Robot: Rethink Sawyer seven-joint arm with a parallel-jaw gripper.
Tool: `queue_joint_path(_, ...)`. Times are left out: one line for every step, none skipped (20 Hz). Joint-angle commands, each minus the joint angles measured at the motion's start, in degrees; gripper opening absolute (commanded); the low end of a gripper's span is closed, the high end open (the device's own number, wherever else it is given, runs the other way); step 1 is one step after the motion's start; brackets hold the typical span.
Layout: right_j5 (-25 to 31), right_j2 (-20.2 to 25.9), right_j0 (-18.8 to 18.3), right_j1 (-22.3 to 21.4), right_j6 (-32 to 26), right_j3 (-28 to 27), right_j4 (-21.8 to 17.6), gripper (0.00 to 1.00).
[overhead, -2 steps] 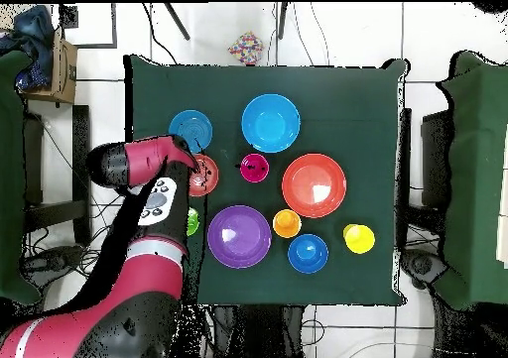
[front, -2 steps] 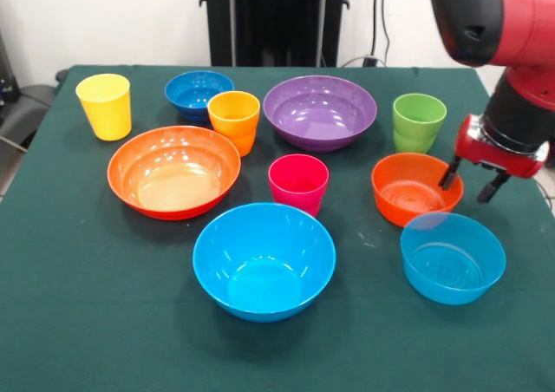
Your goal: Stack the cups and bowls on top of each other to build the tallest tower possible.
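The fingers (front, -2 steps: 450, 173) stand apart, holding nothing, the gripper (front, -2 steps: 473, 184) hanging low at the rim of the small orange bowl (front, -2 steps: 414, 188): one dark tip sits right at that bowl's edge, the other just outside it, off toward the counter's (front, -2 steps: 95, 271) side. Whether the tip touches the rim cannot be told. The red arm (front, -2 steps: 512, 19) comes down over this spot; from overhead it covers part of the same bowl (overhead, -2 steps: 203, 175).

Taking that small orange bowl as the landmark, in the front view: the small light-blue bowl (front, -2 steps: 452, 258) lies just beside it, nearer the camera, its rim overlapping the orange one in the picture. The green cup (front, -2 steps: 418, 121) stands just behind it. The pink cup (front, -2 steps: 297, 184) is near it on the left, and the large light-blue bowl (front, -2 steps: 264, 260) lies left and nearer the camera. The purple bowl (front, -2 steps: 320, 111) is behind and left. Farther left come the orange cup (front, -2 steps: 234, 120), with the dark-blue bowl (front, -2 steps: 196, 93) just behind that cup, then the large orange bowl (front, -2 steps: 173, 171), and well apart at the far left the yellow cup (front, -2 steps: 105, 106).

Every bowl and cup stands upright, open side up, and empty. None is nested in another; no tower stands.
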Motion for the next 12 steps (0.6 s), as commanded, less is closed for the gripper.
queue_joint_path(6.37, 1.14, 0.46, 3.06, 13.17, -6.95, 2.82, 1.0)
queue_joint_path(6.45, 0.94, 0.52, 3.23, 13.17, -7.18, 3.03, 1.0)
queue_joint_path(6.53, 0.74, 0.59, 3.39, 13.18, -7.41, 3.25, 1.0)
queue_joint_path(6.79, 0.53, 0.5, 3.94, 13.1, -8.32, 3.44, 1.0)
queue_joint_path(6.22, 0.33, 0.67, 4.06, 13.28, -8.04, 3.69, 1.0)
queue_joint_path(5.9, -0.16, 0.98, 4.27, 13.48, -8.03, 3.75, 1.0)
queue_joint_path(5.49, -0.31, 1.06, 4.26, 13.3, -7.66, 3.83, 1.0)
queue_joint_path(5.24, -0.46, 1.06, 4.19, 12.78, -7.18, 3.85, 1.0)
queue_joint_path(5.29, -0.55, 1.09, 4.14, 12.11, -6.78, 3.77, 1.0)
queue_joint_path(5.34, -0.63, 1.12, 4.1, 11.44, -6.39, 3.7, 1.0)
queue_joint_path(5.61, -0.86, 1.07, 4.34, 10.86, -6.52, 3.59, 1.0)
queue_joint_path(5.28, -1.15, 1.06, 4.51, 10.36, -6.31, 3.37, 1.0)
